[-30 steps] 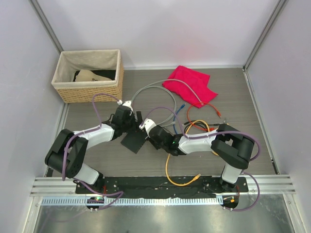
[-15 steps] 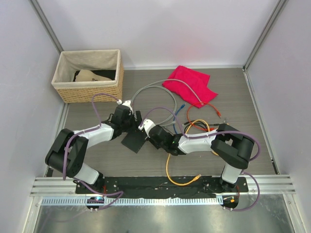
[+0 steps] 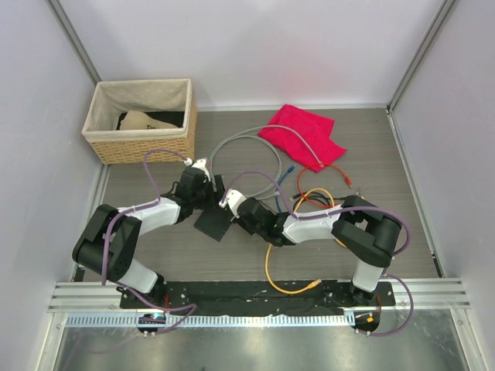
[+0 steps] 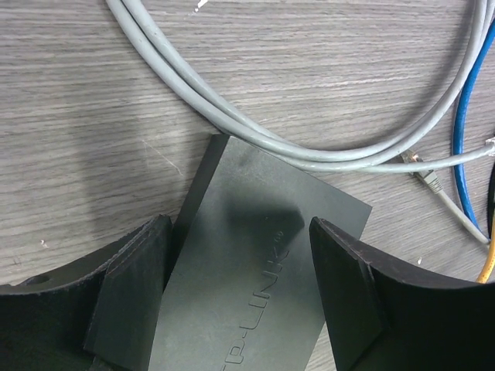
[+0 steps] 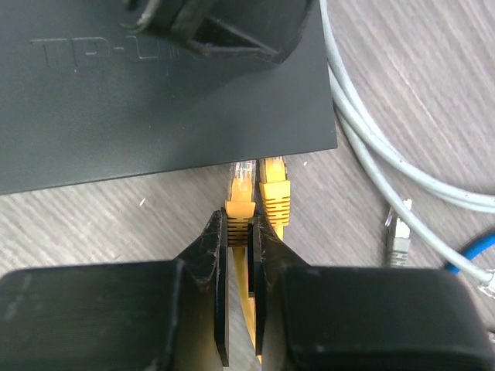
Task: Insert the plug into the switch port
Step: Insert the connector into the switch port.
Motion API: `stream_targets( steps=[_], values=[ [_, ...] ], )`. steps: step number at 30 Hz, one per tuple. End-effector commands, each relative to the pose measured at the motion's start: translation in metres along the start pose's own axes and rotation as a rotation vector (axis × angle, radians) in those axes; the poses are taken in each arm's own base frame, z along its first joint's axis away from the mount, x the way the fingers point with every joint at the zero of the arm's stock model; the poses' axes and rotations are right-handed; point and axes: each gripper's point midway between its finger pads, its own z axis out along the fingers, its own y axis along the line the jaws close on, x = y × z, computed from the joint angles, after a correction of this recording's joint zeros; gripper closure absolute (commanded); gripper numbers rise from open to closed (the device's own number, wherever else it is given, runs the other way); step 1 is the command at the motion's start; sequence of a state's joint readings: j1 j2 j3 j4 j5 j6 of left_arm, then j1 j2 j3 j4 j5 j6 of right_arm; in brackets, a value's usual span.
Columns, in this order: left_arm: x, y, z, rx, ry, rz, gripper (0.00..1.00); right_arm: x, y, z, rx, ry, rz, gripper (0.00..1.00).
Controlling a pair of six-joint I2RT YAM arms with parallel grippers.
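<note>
The switch [image 3: 210, 224] is a flat dark grey box lying on the table; its sockets are hidden under its top face. My left gripper [image 4: 240, 224] is part open at the switch [image 4: 255, 263], one finger by its left side and the other over its top face. My right gripper [image 5: 240, 219] is shut on the boot of a yellow plug [image 5: 240, 193]. The plug's clear tip meets the near edge of the switch [image 5: 155, 100]. Whether it sits in a socket I cannot tell. A second yellow plug [image 5: 274, 193] stands at the same edge just to its right.
Grey cables [image 4: 255, 139] curve past the switch's far end, beside a blue cable [image 4: 464, 154]. A loose grey plug [image 5: 396, 232] lies right of my right fingers. A red cloth [image 3: 303, 133] and a wicker basket [image 3: 139, 122] sit at the back. A yellow cable [image 3: 286, 290] loops near the right base.
My right gripper has edged slightly left toward the switch with the plug in it. The left gripper has stayed on the switch, its jaws a touch narrower.
</note>
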State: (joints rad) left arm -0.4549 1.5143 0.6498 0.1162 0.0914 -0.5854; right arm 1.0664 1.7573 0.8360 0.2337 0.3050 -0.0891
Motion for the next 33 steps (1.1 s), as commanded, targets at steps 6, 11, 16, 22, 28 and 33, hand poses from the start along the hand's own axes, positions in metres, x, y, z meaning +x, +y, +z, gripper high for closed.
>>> stream_targets(
  steps=[6, 11, 16, 22, 28, 33],
  values=[
    [0.078, -0.033, -0.017, 0.189, 0.297, -0.077, 0.27, -0.141, -0.008, -0.006, -0.063, -0.495, 0.138, 0.99],
    [0.083, -0.035, -0.016, 0.204, 0.327, -0.069, 0.28, -0.147, -0.01, -0.005, -0.096, -0.521, 0.05, 0.99],
    [0.086, -0.032, -0.017, 0.193, 0.335, -0.048, 0.28, -0.144, 0.012, -0.003, -0.225, -0.503, -0.059, 0.99],
    [0.072, -0.019, -0.016, 0.11, 0.264, -0.018, 0.2, -0.138, 0.023, -0.011, -0.279, -0.482, -0.045, 0.99],
    [0.051, 0.001, -0.018, -0.012, 0.158, -0.018, 0.09, -0.097, 0.003, -0.006, -0.157, -0.396, 0.005, 0.99],
    [0.038, 0.009, -0.011, -0.066, 0.11, -0.055, 0.08, -0.087, -0.004, -0.006, -0.115, -0.379, 0.008, 0.99]
  ],
)
